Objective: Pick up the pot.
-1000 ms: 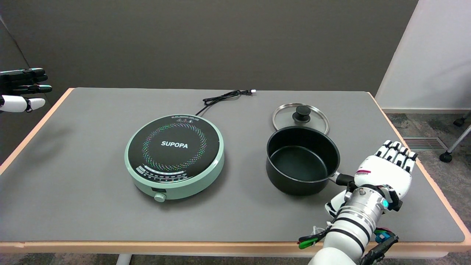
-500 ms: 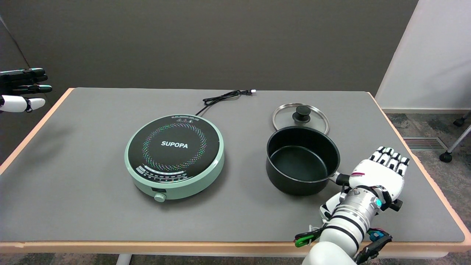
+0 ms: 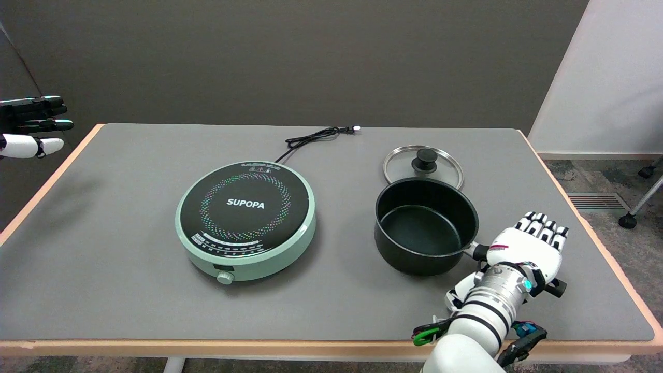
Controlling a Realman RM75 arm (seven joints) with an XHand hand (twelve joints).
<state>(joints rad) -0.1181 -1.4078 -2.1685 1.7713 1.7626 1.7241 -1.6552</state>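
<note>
A: Item one, lower right of frame?
B: My robot hand (image 3: 525, 248), lying over the pot's handle (image 3: 480, 252); whether my fingers grip it, I cannot tell.
A: Item two?
B: Pot (image 3: 426, 224), right of centre on the bench (image 3: 103, 290). Lid (image 3: 423, 164) just behind.

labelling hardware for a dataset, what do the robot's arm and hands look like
The right arm is glossy white with black bands and a silver ribbed wrist bearing a teal light. The right hand is white with black-segmented fingers and a small red marking. Green and blue clips hang below. The left hand is black and white.
</note>
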